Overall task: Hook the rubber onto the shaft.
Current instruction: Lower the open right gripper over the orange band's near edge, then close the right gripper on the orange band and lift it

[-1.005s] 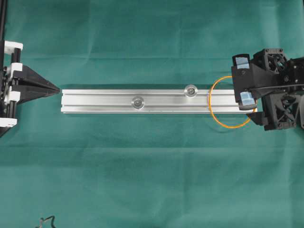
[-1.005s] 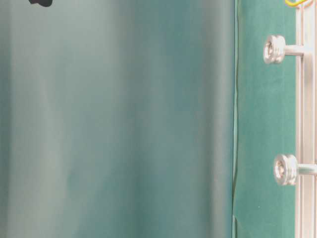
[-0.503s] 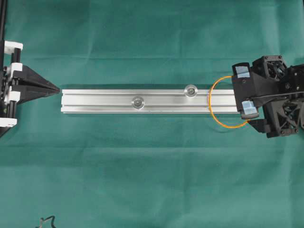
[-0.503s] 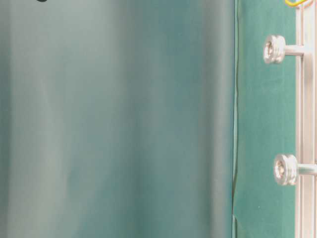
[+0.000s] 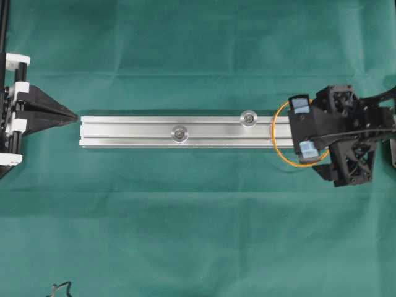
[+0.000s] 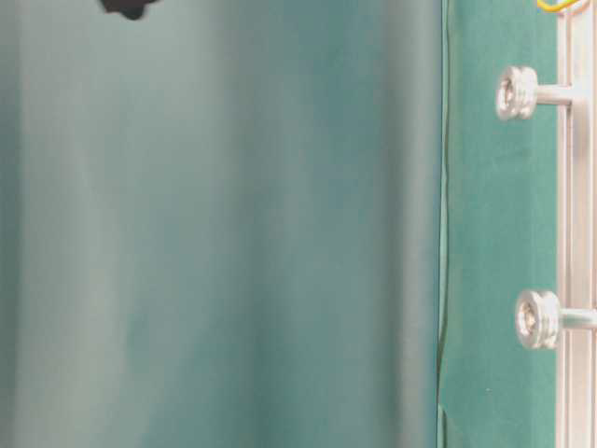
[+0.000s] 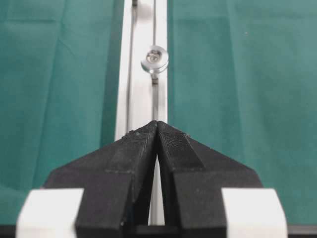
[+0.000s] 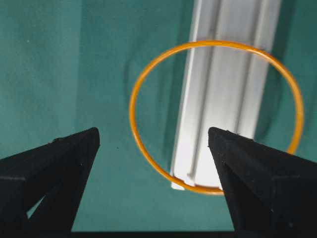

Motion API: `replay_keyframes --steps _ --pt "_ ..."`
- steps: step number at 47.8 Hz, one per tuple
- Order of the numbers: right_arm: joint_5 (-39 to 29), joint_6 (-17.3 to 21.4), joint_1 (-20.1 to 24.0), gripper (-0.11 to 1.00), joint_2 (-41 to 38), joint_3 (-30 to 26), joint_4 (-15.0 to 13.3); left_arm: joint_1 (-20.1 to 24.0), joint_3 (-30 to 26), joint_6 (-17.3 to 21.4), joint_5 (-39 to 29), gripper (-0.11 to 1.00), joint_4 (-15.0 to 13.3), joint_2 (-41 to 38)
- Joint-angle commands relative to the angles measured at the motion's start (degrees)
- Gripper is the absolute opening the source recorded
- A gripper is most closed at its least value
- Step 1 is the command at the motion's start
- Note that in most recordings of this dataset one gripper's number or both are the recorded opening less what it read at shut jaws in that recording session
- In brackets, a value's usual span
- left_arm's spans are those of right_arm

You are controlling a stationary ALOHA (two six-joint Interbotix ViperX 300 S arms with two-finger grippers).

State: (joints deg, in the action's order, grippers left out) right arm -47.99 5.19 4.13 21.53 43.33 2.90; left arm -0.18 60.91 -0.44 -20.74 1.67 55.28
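Green worktop (image 5: 185, 216). Overhead: rubber (image 5: 276, 139) rings the rail (image 5: 136, 132) end beneath the wide-open, empty right tool (image 5: 301, 127). Left wrist view shows the left tool (image 7: 157, 128) shut, empty.

open green cloth (image 5: 198, 235) around the rail (image 5: 130, 131), two shafts (image 5: 249, 117) standing up

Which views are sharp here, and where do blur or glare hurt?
Overhead: evenly lit and sharp; the rubber and silver rail read clearly. Table-level: mostly a blurred green foreground, only the two shafts crisp. Right wrist: rail end glares white, right gripper fingers dark. Left wrist: left gripper sharp, far rail soft.
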Motion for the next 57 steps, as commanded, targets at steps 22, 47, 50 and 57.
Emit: replay_keyframes --steps 22,47,50,57 --pt "10.8 0.0 3.4 1.0 -5.3 4.9 0.9 0.0 -1.7 0.0 0.3 0.0 0.2 -0.5" --pt "17.3 0.0 4.4 1.0 -9.9 7.4 2.5 0.1 -1.7 0.0 0.2 0.0 0.1 -0.5" --pt "17.8 0.0 4.6 1.0 -10.3 7.7 2.7 0.0 -1.7 0.0 0.2 0.0 0.2 -0.5" --pt "18.6 0.0 4.7 1.0 -10.6 8.1 2.7 0.1 -1.7 0.0 0.3 0.0 0.2 -0.5"
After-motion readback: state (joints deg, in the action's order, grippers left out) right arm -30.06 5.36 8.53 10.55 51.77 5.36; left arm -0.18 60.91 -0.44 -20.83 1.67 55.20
